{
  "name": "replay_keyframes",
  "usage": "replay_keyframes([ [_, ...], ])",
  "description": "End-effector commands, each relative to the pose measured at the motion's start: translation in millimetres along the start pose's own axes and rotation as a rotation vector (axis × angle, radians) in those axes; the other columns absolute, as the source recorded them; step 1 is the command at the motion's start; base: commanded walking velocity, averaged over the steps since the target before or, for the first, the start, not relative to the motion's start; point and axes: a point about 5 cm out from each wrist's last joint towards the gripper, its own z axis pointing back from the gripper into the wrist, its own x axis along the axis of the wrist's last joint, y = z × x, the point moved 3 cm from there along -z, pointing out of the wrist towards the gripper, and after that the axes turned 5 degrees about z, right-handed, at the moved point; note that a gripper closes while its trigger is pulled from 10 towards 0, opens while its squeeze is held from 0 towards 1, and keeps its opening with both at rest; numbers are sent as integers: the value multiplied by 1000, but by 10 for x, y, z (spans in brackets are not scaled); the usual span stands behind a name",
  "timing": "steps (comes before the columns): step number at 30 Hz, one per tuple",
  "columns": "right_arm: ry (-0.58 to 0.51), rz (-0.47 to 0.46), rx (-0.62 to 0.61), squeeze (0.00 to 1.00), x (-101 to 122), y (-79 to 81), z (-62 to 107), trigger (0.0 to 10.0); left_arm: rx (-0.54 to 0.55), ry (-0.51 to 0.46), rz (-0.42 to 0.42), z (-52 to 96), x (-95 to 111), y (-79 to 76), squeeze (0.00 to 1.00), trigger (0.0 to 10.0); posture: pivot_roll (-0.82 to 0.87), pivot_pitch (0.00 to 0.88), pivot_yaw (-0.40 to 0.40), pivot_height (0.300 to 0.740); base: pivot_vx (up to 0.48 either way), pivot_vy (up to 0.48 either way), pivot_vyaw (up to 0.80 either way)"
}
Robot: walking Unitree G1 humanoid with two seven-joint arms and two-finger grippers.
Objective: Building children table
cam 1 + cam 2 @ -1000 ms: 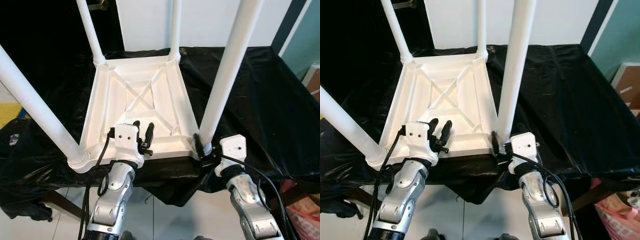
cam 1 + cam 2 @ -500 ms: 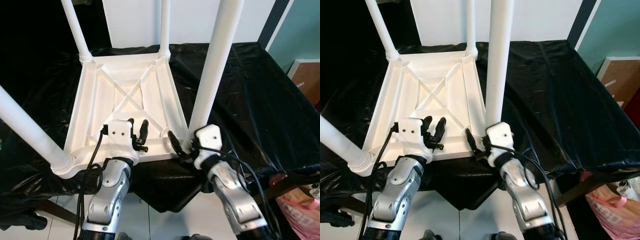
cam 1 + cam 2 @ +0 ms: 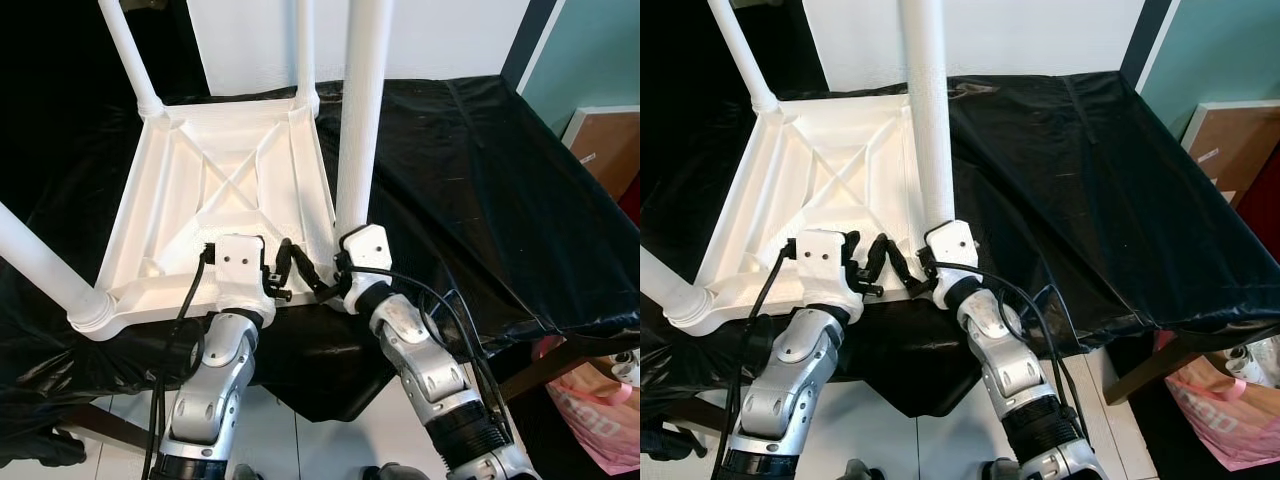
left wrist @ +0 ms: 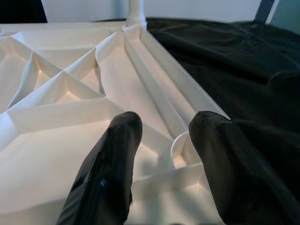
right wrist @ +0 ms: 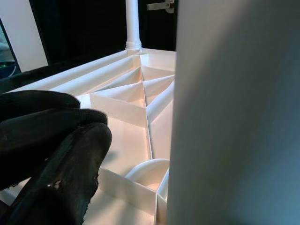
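Right end effector (image 3: pixel 318 281) has swung inward from leg (image 3: pixel 362 100) base — now beside left end effector (image 3: pixel 284 268), fingers parted, empty, over upturned table (image 3: pixel 215 200) rim; right's grip — cannot tell.

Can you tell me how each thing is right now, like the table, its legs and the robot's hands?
Table: upside down on the black cloth.
Legs: four, standing up from its corners.
Left gripper: open, at the table's near edge, holding nothing.
Right gripper: at the foot of the near right leg; can't tell if open or shut.
Pink bag: on the floor, right of the cloth.
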Motion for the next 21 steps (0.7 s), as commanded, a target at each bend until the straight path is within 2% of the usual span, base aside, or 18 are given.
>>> replay_keyframes([
  [1,-6,8,65,0,15,122,-122,10000,33,36,-14,2,-45,58,0,10000,-16,139,3,740,0,0,0],
  [6,-7,16,65,0,10,89,-198,10000,67,53,-33,6,-61,109,0,10000,-10,140,-4,740,0,0,0],
  [13,-35,49,13,0,69,-23,-125,10000,178,57,-68,47,-49,279,0,10000,-2,139,-17,740,0,0,0],
  [15,-97,56,-58,0,242,-130,-19,10000,269,51,-100,94,-6,444,0,10000,-3,137,-21,740,0,0,0],
  [19,-120,58,-83,0,306,-165,17,10000,294,50,-105,112,8,491,0,10000,-3,137,-21,740,0,0,0],
  [21,-177,75,-165,0,494,-292,122,10000,321,49,-99,149,32,547,0,10000,-5,134,-23,740,0,0,0],
])
